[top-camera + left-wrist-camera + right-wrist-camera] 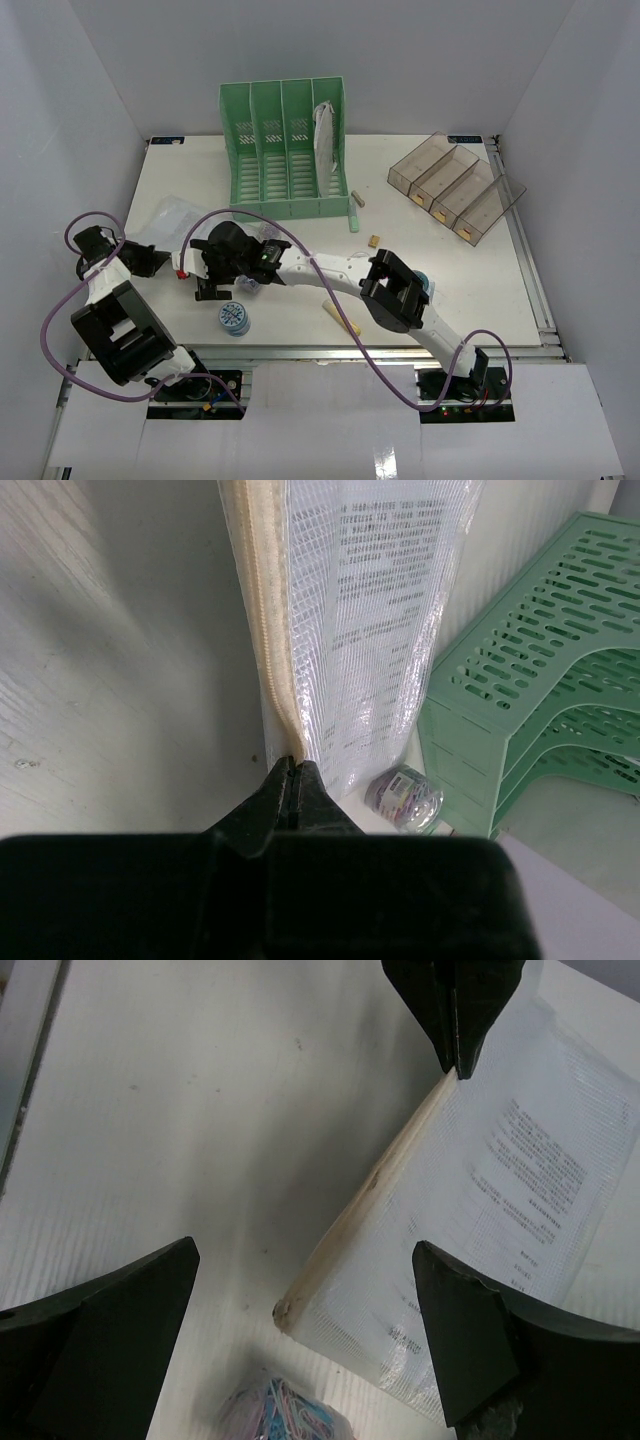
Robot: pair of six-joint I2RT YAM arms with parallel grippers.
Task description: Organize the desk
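On the white desk (480,270) lies a clear mesh zip pouch (176,215) with a printed sheet inside, at the left. My left gripper (293,767) is shut on the pouch's (370,600) beige zipper edge. In the top view that left gripper (160,262) sits just below the pouch. My right gripper (304,1260) hangs open over the pouch's (500,1180) near corner, nothing between its fingers (110,1330). The left gripper (455,1010) shows at the top of the right wrist view, pinching the zipper end. In the top view the right gripper (205,283) reaches in from the right.
A tub of coloured paper clips (234,319) stands near the front edge, close to both grippers. The green file rack (285,150) at the back holds another pouch (325,135) in its right slot. A brown compartment tray (455,185) sits back right. Small wooden pieces (333,312) lie mid-desk.
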